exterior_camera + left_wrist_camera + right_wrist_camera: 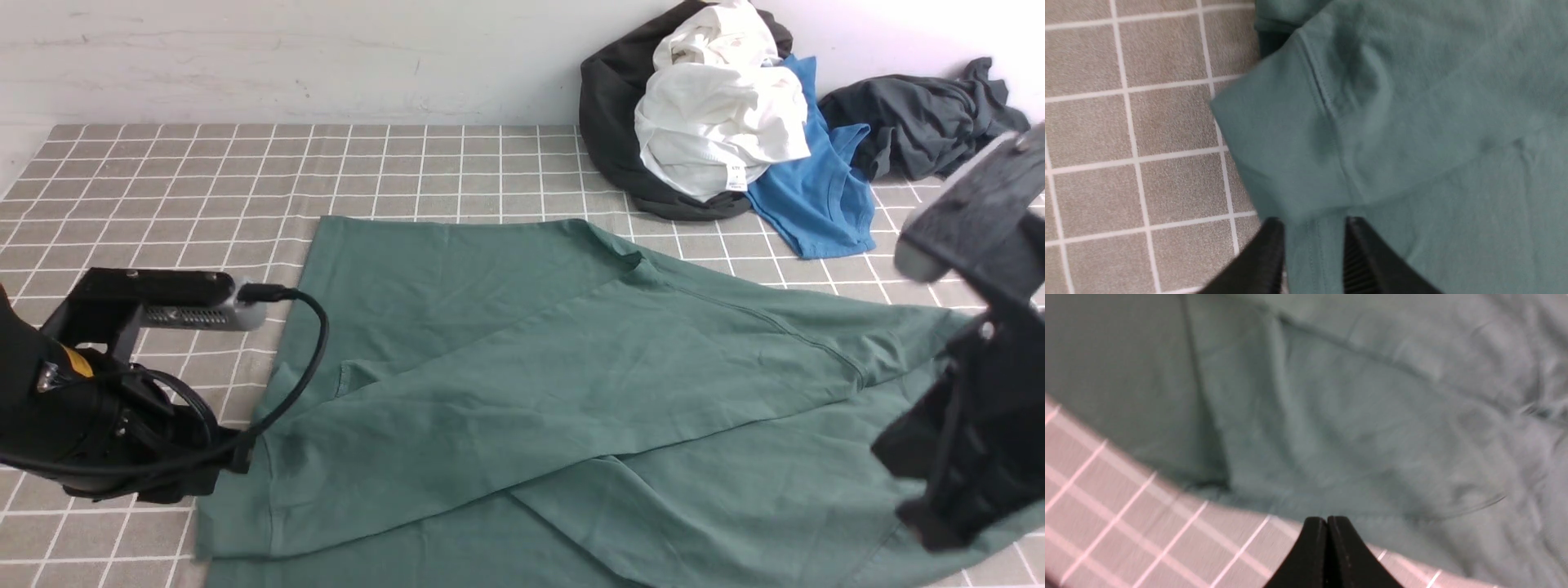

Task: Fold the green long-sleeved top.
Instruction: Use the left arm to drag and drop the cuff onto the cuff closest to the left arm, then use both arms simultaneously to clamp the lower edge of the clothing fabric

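While green long-sleeved top lies on table | left gripper jaws parted | right gripper pinched closed

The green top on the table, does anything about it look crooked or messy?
Yes. The green long-sleeved top is not squared up: one sleeve lies slanted across it, with its cuff poking past the side edge. Behind it, a crumpled pile of clothes sits unfolded.
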Controlling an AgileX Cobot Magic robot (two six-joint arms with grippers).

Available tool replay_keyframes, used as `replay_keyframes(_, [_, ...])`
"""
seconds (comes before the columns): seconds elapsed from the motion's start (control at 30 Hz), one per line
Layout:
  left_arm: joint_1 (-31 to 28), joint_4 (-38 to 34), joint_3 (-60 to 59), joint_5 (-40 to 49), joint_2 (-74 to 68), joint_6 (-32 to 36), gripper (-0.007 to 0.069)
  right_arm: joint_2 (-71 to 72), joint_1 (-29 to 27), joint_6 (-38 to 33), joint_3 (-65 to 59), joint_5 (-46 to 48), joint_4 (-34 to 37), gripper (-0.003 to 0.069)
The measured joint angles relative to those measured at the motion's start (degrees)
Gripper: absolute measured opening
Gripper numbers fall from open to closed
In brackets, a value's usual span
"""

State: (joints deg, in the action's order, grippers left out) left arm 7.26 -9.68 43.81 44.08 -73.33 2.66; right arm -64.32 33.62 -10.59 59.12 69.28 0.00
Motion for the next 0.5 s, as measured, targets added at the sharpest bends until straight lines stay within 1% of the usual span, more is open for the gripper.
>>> replay_keyframes(0.03, [0.0, -0.05, 0.6, 2.23, -0.02, 2.44, 0.0302, 0.0, 1.58, -0.04, 0.0, 1.4, 0.0, -0.001])
replay_keyframes(0.07, [0.0, -0.05, 0.7, 2.62, -0.02, 3.2, 0.0312, 0.0, 1.99, -0.04, 0.0, 1.48, 0.0, -0.001])
replay_keyframes(0.1, [0.44, -0.17, 1.39, 6.13, 0.12, 6.01, 0.0372, 0.0, 3.3, -0.04, 0.0, 1.84, 0.0, -0.0006])
replay_keyframes(0.13, [1.24, -0.23, 1.84, 8.22, 0.27, 8.31, 0.0415, 0.0, 4.18, -0.04, 0.0, 1.91, 0.0, -0.0003])
replay_keyframes(0.2, [4.56, -0.29, 1.98, 11.26, 0.32, 12.03, 0.0459, 0.22, 5.3, -0.04, -0.19, 1.91, 0.47, 0.0005])
replay_keyframes(0.23, [5.51, -0.29, 1.98, 11.66, 0.32, 12.39, 0.0463, 0.3, 5.39, -0.04, -0.26, 1.91, 0.59, 0.0006])
replay_keyframes(0.3, [12.98, 0.29, 0.86, 12.97, -0.12, 18.76, 0.0477, 0.54, 6.11, -0.04, -0.85, 1.98, 1.08, 0.0013])
replay_keyframes(0.37, [19.07, 2.49, -1.26, 13.1, -1.01, 24.45, 0.0479, 0.54, 6.17, -0.04, -1.41, 2.05, 1.65, 0.0014])
replay_keyframes(0.4, [21.26, 3.77, -2.55, 13.02, -1.59, 26.41, 0.0479, 0.54, 6.17, -0.04, -1.62, 2.1, 1.8, 0.0015])
replay_keyframes(0.43, [21.78, 4.16, -2.83, 13.02, -1.92, 27.2, 0.0479, 0.54, 6.17, -0.04, -1.69, 2.1, 1.8, 0.0015])
replay_keyframes(0.47, [25.33, 7.55, -4.82, 12.25, -3.45, 29.18, 0.0479, 0.54, 6.17, -0.04, -1.75, 2.18, 1.86, 0.0017])
replay_keyframes(0.5, [26.98, 9.68, -5.86, 11.22, -4.53, 29.73, 0.0479, 0.54, 6.17, -0.04, -1.75, 2.18, 1.92, 0.0018])
